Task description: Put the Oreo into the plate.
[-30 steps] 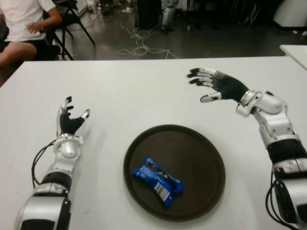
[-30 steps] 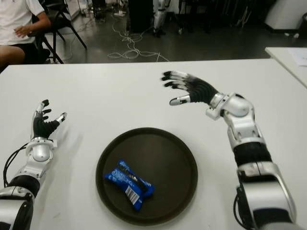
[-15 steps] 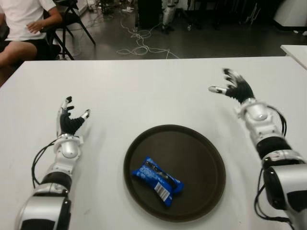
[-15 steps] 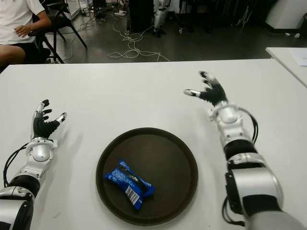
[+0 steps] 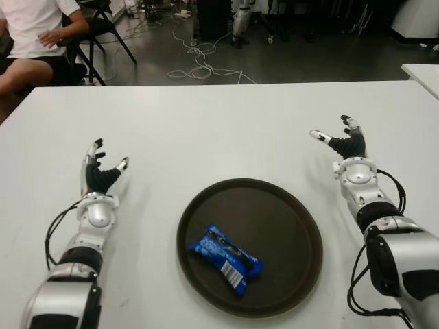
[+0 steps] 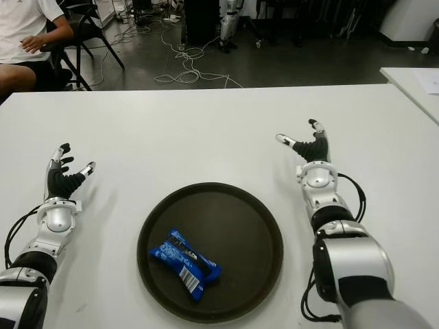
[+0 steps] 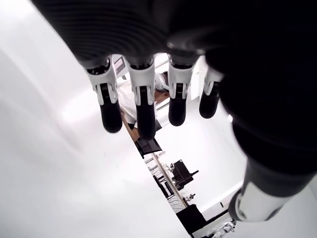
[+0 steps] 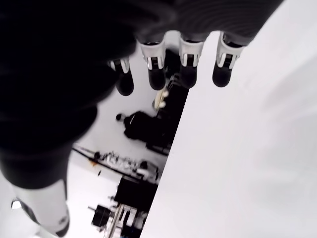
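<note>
A blue Oreo packet (image 5: 226, 259) lies inside the round dark plate (image 5: 288, 212), towards its front left. My right hand (image 5: 337, 140) shows over the white table to the right of the plate, fingers spread and holding nothing; its wrist view shows the fingertips (image 8: 155, 75) apart with nothing between them. My left hand (image 5: 103, 168) shows to the left of the plate, open and holding nothing, with its fingertips (image 7: 141, 114) spread in its own wrist view.
The white table (image 5: 206, 130) stretches wide around the plate. A person (image 5: 34, 34) sits on a chair beyond the far left corner. Cables (image 5: 199, 65) lie on the floor behind the table. Another white table's corner (image 5: 422, 72) shows at the right.
My right hand has drawn back from above the table's far middle, moving right and down to beside the plate. The Oreo and my left hand have stayed where they were.
</note>
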Motion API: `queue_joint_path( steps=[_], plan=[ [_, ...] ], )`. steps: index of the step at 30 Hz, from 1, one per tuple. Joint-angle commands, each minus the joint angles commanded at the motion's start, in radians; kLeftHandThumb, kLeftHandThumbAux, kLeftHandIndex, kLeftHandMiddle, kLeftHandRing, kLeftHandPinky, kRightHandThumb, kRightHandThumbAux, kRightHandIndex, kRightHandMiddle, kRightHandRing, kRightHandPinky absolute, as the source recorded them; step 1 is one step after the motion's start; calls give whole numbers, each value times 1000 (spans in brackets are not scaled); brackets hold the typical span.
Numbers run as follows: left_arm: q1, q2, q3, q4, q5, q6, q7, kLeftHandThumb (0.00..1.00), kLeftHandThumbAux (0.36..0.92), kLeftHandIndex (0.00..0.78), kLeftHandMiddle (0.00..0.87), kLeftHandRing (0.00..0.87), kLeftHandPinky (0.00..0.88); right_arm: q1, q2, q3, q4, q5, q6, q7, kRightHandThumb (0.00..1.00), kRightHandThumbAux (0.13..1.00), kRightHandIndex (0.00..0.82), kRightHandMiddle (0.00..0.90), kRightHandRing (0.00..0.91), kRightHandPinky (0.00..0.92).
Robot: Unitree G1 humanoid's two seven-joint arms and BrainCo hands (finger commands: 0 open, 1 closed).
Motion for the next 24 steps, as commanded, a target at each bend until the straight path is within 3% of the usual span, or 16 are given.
queue_joint_path(
  steps=[24],
  plan=[
    [-13,5,-4,14,12,4,10,277,720,91,164,194,227,-13,-5,-15,12,-26,62,25,0,706,51,51,40,23]
  ],
)
